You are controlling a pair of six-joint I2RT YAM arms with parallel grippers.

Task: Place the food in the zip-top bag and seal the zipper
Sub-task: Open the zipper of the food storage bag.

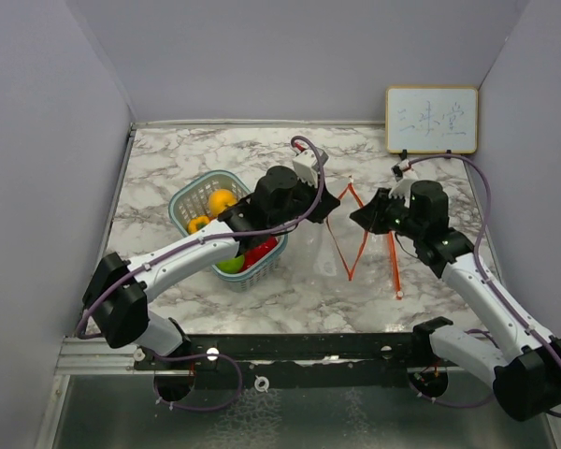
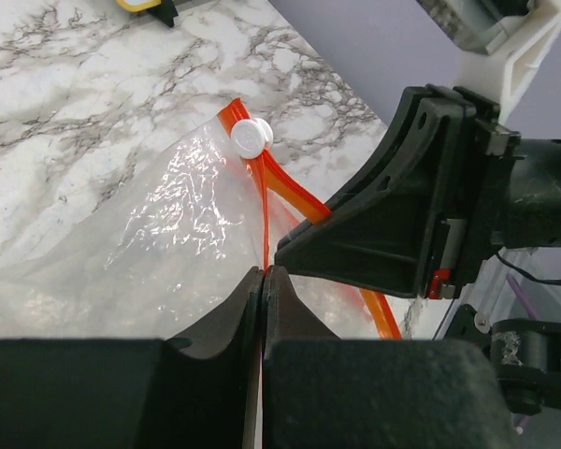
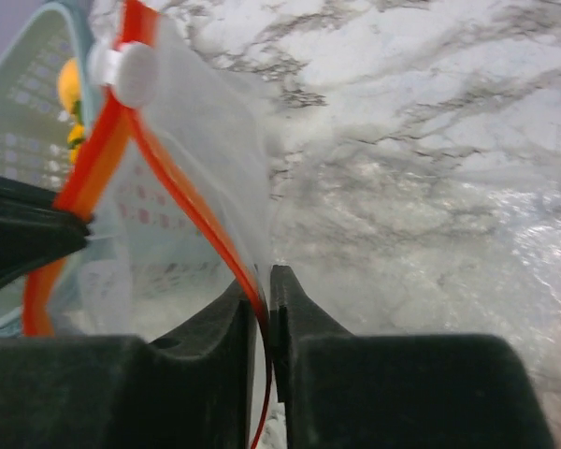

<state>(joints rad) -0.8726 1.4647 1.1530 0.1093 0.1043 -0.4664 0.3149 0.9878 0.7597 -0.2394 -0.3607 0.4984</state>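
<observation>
I'm clamping left gripper (image 2: pixel 263 281) and right gripper (image 3: pixel 265 301) on the stiffer zipper (image 2: pixel 282 184), seemingly one lip each, as the zip-top bag (image 2: pixel 159 238) is sagging limp, likely slick.

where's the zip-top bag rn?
Top view: the zip-top bag is mid-table, just right of the teal basket, its mouth spread between the left gripper and right gripper, each pinching the zipper.
</observation>
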